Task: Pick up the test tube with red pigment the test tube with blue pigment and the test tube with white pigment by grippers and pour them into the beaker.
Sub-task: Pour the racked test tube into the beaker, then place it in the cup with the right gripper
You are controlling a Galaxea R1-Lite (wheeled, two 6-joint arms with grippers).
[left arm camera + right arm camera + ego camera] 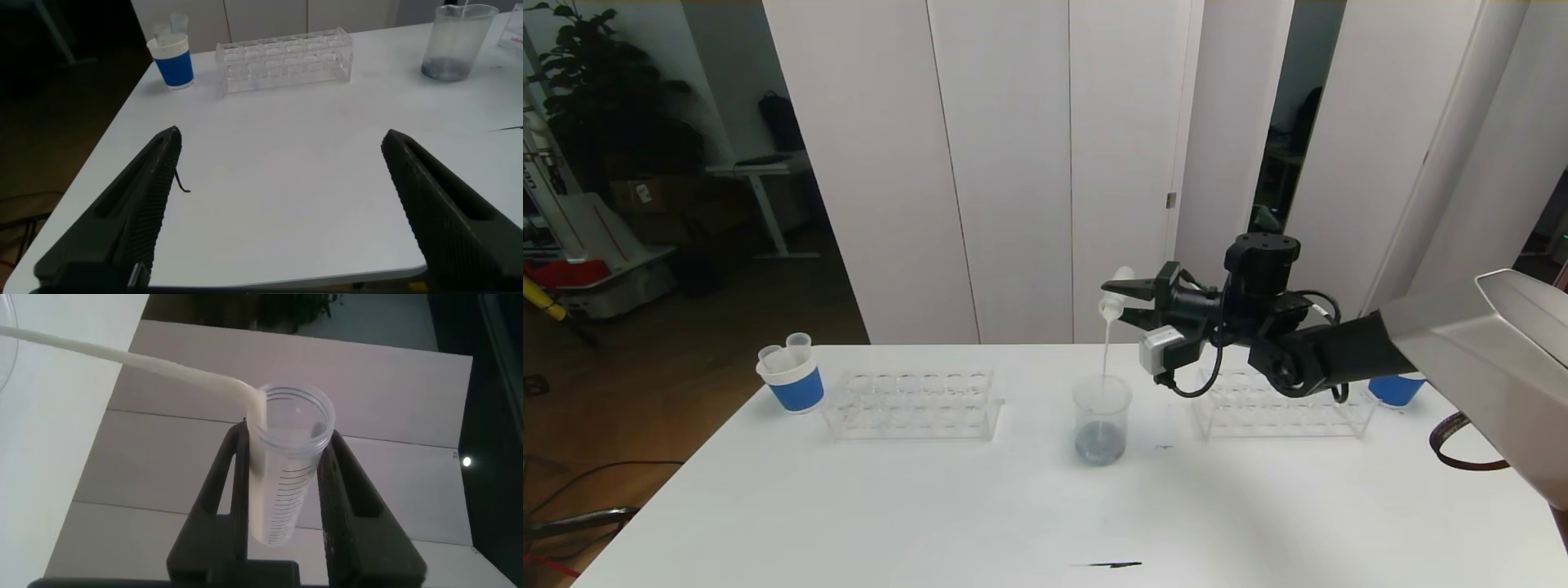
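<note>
The clear glass cylindrical beaker (pixel 1102 420) with a lipped rim stands on the white table (pixel 849 506), between two clear plastic tube racks, and serves here as the landmark. Above the beaker and slightly to its right, the right gripper (pixel 1123 298) is clamped on the small clear test tube with white pigment (pixel 1116 296), its black fingers (pixel 233 498) pressing both sides of the graduated tube (pixel 282 474). The tube is tipped with its flared mouth downward toward the beaker, and a thin stream of milky white liquid (pixel 1106 351) runs from its lip straight down into the beaker's opening. A shallow pool of dark bluish-grey liquid (pixel 1099 445) sits at the bottom of the beaker. To the beaker's left stands one clear plastic rack (pixel 911 402), and farther left of that a white paper cup with a blue sleeve (pixel 791 380) holding small clear tubes. To the beaker's right, behind the right arm, is the second clear rack (pixel 1278 407), with another blue-sleeved cup (pixel 1395 389) partly hidden beyond it. The left gripper (pixel 286 212) hangs low over the near left part of the table, well apart from the beaker, its ribbed black fingers (pixel 139 212) spread wide with nothing between them.
</note>
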